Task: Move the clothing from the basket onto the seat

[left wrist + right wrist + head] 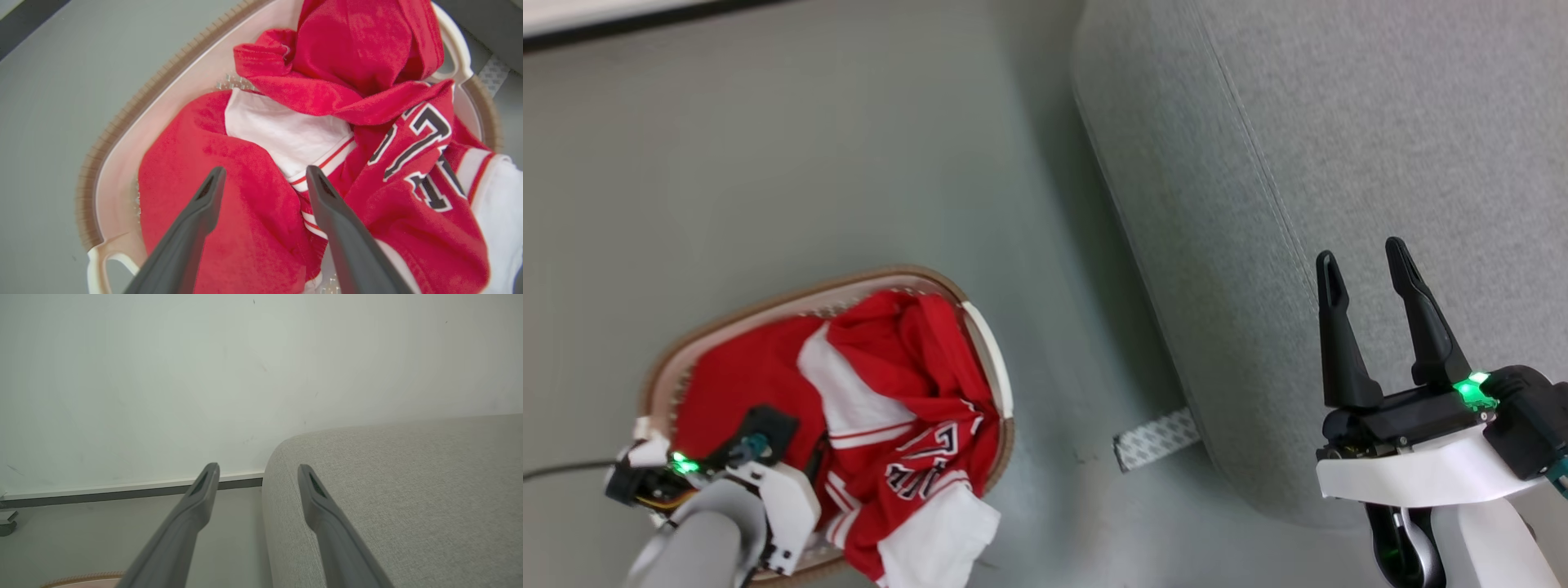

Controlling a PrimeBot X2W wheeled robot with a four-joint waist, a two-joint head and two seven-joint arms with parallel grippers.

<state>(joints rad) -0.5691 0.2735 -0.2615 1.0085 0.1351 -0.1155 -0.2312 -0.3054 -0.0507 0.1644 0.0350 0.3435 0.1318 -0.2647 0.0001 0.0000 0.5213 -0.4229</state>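
The red clothing [890, 384] with white panels and lettering fills the white basket [992, 359] with its brown rim on the floor at the lower left; one white part hangs over the near rim. My left gripper [263, 179] hangs open just above the red clothing [245, 212], with nothing between its fingers. In the head view the left wrist [743, 474] covers the basket's near left part. The grey seat [1339, 163] takes up the right side. My right gripper [1364, 261] is open and empty above the seat's front edge [408, 498].
A patterned strip [1156, 438] lies on the grey floor at the seat's foot. A black cable [564, 469] runs off the left edge. A wall with a dark skirting board [122, 492] stands behind the seat. Open floor lies between the basket and the seat.
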